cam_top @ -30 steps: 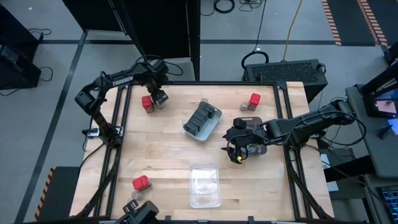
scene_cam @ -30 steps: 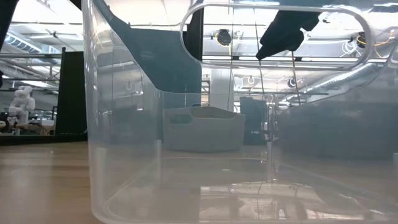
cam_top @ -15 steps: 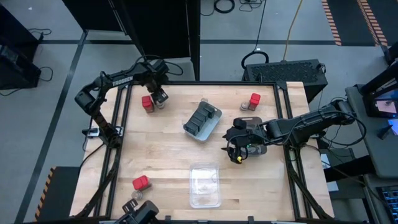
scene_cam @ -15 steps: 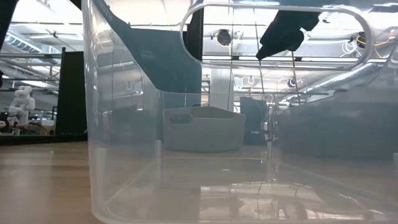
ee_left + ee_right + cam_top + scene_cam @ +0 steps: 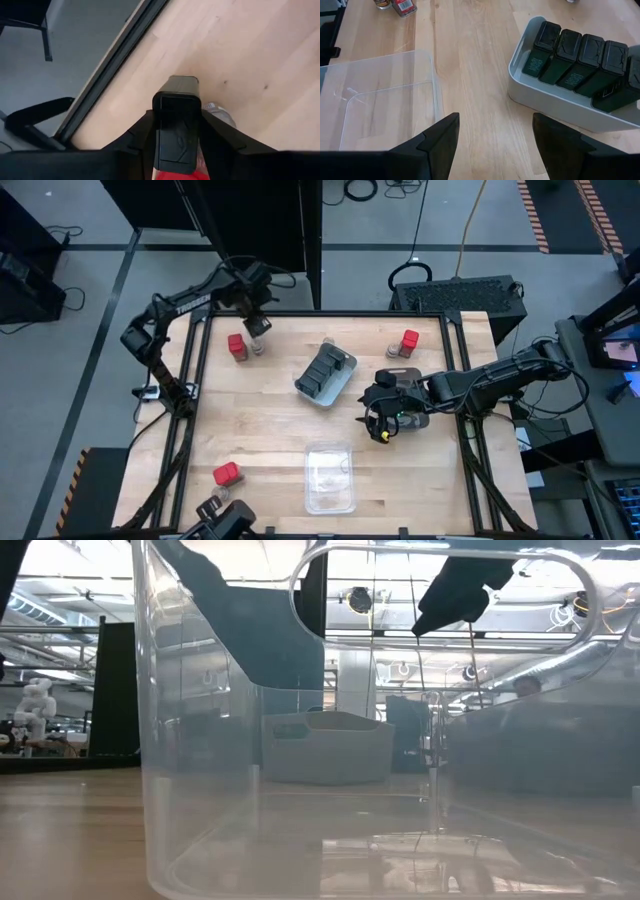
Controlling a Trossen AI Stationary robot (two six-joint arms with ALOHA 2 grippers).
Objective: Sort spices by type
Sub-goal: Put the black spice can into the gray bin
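Overhead, a wooden table (image 5: 270, 430) is seen with both arms reaching in over it. A clear plastic tray (image 5: 329, 477) lies near the front edge, and it fills most of the low view. A grey tray (image 5: 326, 374) sits tilted near the middle of the table; a row of black blocks (image 5: 580, 59) is packed in it side by side.

The right gripper (image 5: 383, 412) is held over bare wood between the two trays, and its fingers (image 5: 440, 137) are spread wide with nothing between them.

The left gripper (image 5: 256, 322) is raised over the far left corner of the table. A black block (image 5: 176, 125) is clamped between its fingers, upright in the jaws and clear of the wood. Just below it on the table stand a red block (image 5: 236, 347) and a small round jar (image 5: 257, 345), close beside each other.

At the far right, another red block (image 5: 410, 341) stands beside a small jar (image 5: 394, 350). Near the front left corner, a third red block (image 5: 226, 474) lies on the wood, with another jar (image 5: 220, 496) just in front of it.
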